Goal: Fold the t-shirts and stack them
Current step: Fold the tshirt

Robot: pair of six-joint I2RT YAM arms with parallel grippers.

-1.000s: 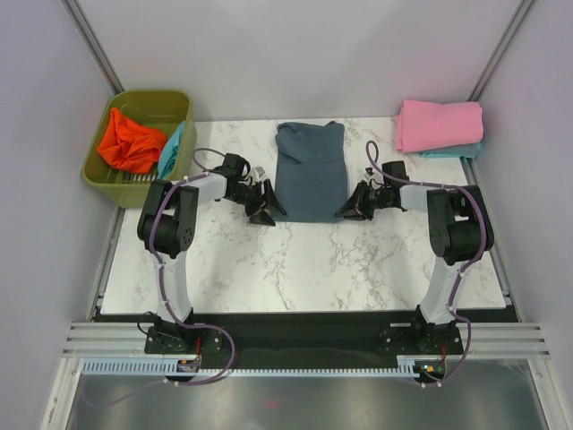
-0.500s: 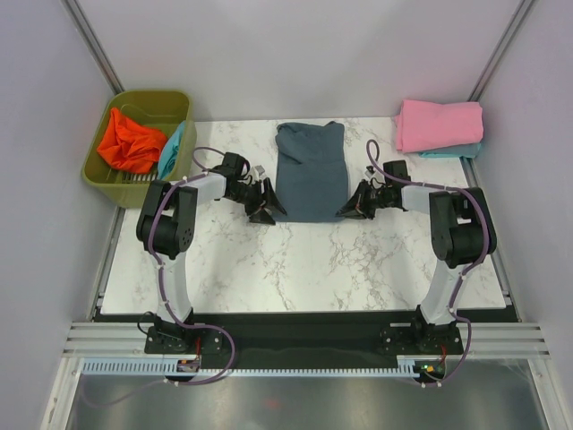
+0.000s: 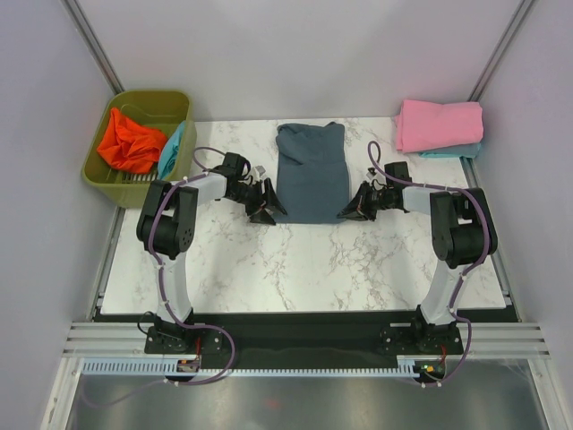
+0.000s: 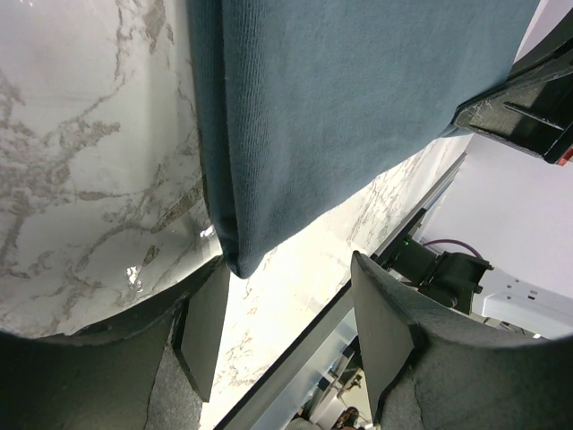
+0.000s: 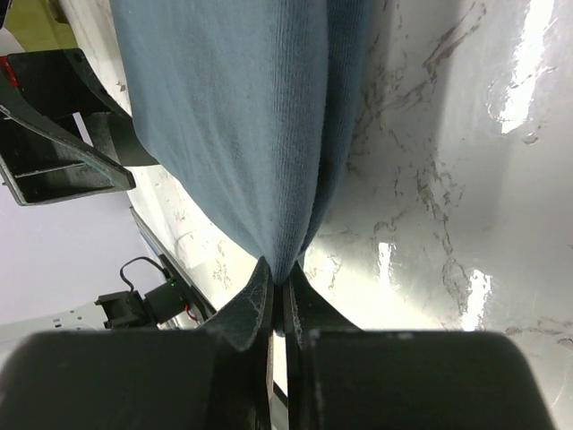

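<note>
A dark slate blue-grey t-shirt (image 3: 311, 170) lies folded in a long strip at the middle back of the table. My right gripper (image 3: 346, 213) (image 5: 285, 285) is shut on its near right corner, and the cloth (image 5: 242, 116) runs straight out of the closed jaws. My left gripper (image 3: 266, 210) (image 4: 286, 331) stands open at the near left corner. That corner of the shirt (image 4: 240, 255) rests against the tip of one finger (image 4: 208, 327), with nothing between the pads. A pink t-shirt (image 3: 439, 124) lies folded on a teal one (image 3: 455, 151) at the back right.
An olive-green bin (image 3: 109, 176) at the back left holds an orange-red t-shirt (image 3: 130, 141) and a teal one (image 3: 170, 150). White walls close in the back and sides. The marble table (image 3: 295, 264) stretches toward the arm bases.
The right gripper has closed on the shirt's near right corner and edged slightly to the right. The left arm and the shirt have stayed put.
</note>
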